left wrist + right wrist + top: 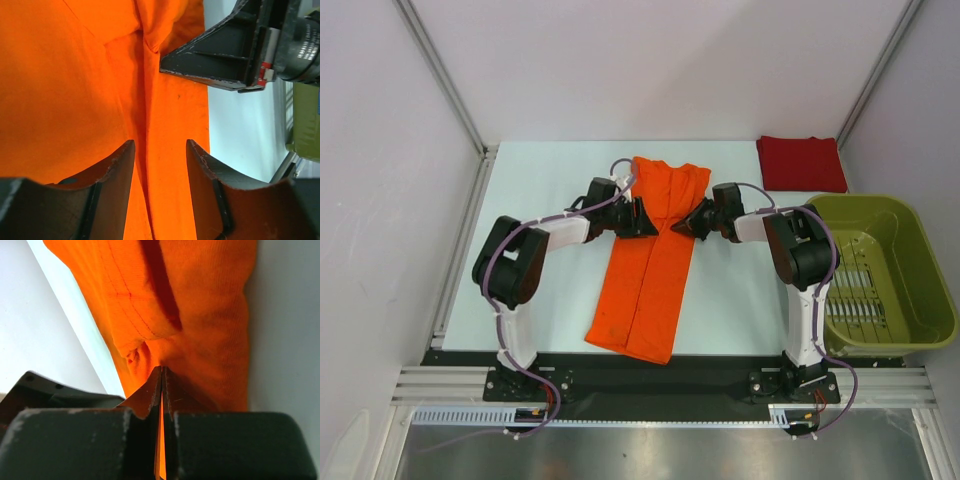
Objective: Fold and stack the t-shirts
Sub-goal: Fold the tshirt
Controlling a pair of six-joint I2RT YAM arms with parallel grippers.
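Observation:
The bright orange t-shirt (650, 260) lies folded lengthwise into a long strip down the middle of the table. My left gripper (645, 220) is at its left edge, open, its jaws standing over the cloth (165, 115) without holding it. My right gripper (688, 226) is at the strip's right edge and is shut on the orange cloth (200, 315), which shows pinched between the jaws. The right gripper's fingers also show in the left wrist view (220, 65). The dark red t-shirt (801, 163) lies folded as a rectangle at the far right of the table.
An olive-green plastic basket (910, 330) stands at the right, beside the right arm. Metal frame rails (450, 250) run along the table's left edge and the near edge.

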